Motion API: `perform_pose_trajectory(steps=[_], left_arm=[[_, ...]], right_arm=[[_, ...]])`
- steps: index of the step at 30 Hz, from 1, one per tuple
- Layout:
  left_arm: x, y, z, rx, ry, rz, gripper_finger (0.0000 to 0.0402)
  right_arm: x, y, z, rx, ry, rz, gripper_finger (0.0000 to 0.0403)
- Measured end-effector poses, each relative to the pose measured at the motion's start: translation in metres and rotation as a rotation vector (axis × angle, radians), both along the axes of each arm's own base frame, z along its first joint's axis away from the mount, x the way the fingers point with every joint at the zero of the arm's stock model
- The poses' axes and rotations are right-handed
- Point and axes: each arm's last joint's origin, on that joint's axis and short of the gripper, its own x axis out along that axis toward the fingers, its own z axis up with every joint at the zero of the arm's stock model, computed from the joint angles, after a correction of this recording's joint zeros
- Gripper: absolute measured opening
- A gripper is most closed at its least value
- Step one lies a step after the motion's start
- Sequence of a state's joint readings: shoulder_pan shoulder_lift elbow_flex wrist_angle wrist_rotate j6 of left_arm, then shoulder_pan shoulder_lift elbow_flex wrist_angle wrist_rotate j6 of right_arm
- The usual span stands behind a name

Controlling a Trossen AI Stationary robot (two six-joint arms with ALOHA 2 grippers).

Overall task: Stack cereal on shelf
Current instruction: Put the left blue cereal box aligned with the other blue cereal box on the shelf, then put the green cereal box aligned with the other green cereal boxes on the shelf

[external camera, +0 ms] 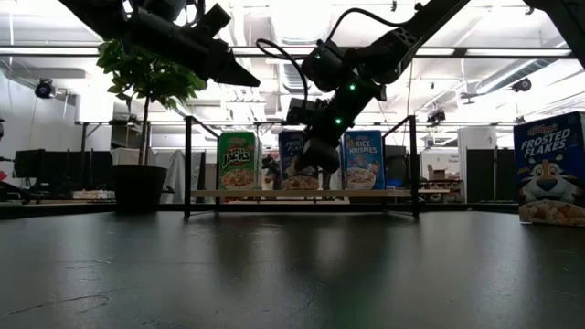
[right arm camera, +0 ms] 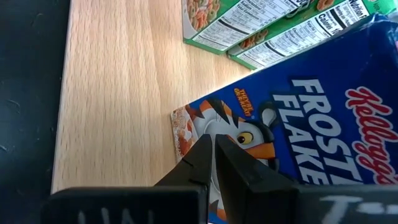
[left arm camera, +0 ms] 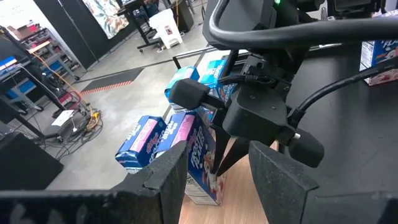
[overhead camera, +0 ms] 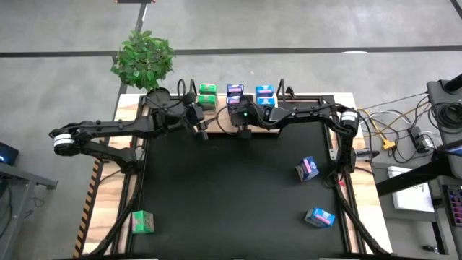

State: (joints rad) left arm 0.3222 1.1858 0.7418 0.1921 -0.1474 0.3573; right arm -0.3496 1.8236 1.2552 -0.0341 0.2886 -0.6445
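Note:
The shelf [overhead camera: 221, 121] stands at the table's far edge, and its wooden board [right arm camera: 112, 93] carries cereal cartons. These are a green pair [overhead camera: 207, 94], two purple-blue Frosted Flakes cartons [right arm camera: 298, 118] in the middle, and blue ones [overhead camera: 265, 94]. My right gripper [right arm camera: 214, 146] is shut. It points down at the board, right in front of the front Frosted Flakes carton [external camera: 294, 161]. My left gripper [left arm camera: 217, 186] is open and empty. It hovers above the shelf's left part [overhead camera: 198, 124], looking toward the right gripper. Three more cartons lie loose on the black mat. My right gripper's shut fingertips [right arm camera: 231, 148] stand before the low front corner [right arm camera: 186, 127] of the front Frosted Flakes carton, coming down at a slant from the near side. I cannot tell whether they touch it. The carton stands upright on the shelf board.
Loose cartons lie on the mat: a purple-pink one [overhead camera: 307, 168] and a blue one [overhead camera: 320, 216] on the right, a green one [overhead camera: 143, 222] near the left front corner. A potted plant [overhead camera: 143, 59] stands behind the shelf's left end. Cables [overhead camera: 404, 133] lie off the right edge.

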Motion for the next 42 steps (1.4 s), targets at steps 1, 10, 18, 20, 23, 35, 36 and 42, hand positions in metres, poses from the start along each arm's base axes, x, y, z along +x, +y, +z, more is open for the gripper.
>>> perform_pose_trajectory(steps=[1, 10, 18, 20, 23, 35, 36, 42], left_arm=[[0.000, 0.000, 0.000, 0.000, 0.000, 0.000, 0.0155], [0.000, 0.000, 0.000, 0.000, -0.001, 0.000, 0.0155], [0.000, 0.000, -0.001, -0.035, -0.011, 0.009, 0.0155], [0.000, 0.000, -0.001, -0.059, -0.015, 0.015, 0.0155], [-0.001, -0.001, -0.004, -0.120, -0.019, 0.032, 0.0155], [0.000, -0.020, 0.021, -0.559, 0.217, 0.169, 0.0155], [-0.002, -0.023, 0.025, -0.620, 0.248, 0.191, 0.0155], [-0.011, -0.058, 0.039, -0.978, 0.433, 0.341, 0.0155]], right_arm=[[0.000, 0.000, 0.000, 0.000, 0.000, 0.000, 0.0012], [0.001, 0.000, 0.001, -0.007, -0.006, 0.004, 0.0012], [-0.003, 0.014, 0.027, -0.003, -0.004, 0.032, 0.0012], [-0.009, 0.019, 0.039, -0.003, -0.020, 0.039, 0.0012], [-0.022, 0.025, 0.059, 0.004, -0.065, 0.044, 0.0012], [-0.078, 0.048, 0.083, 0.031, -0.444, 0.222, 0.0012], [-0.082, 0.050, 0.082, 0.022, -0.466, 0.225, 0.0012], [-0.098, 0.056, 0.078, -0.026, -0.562, 0.250, 0.0012]])
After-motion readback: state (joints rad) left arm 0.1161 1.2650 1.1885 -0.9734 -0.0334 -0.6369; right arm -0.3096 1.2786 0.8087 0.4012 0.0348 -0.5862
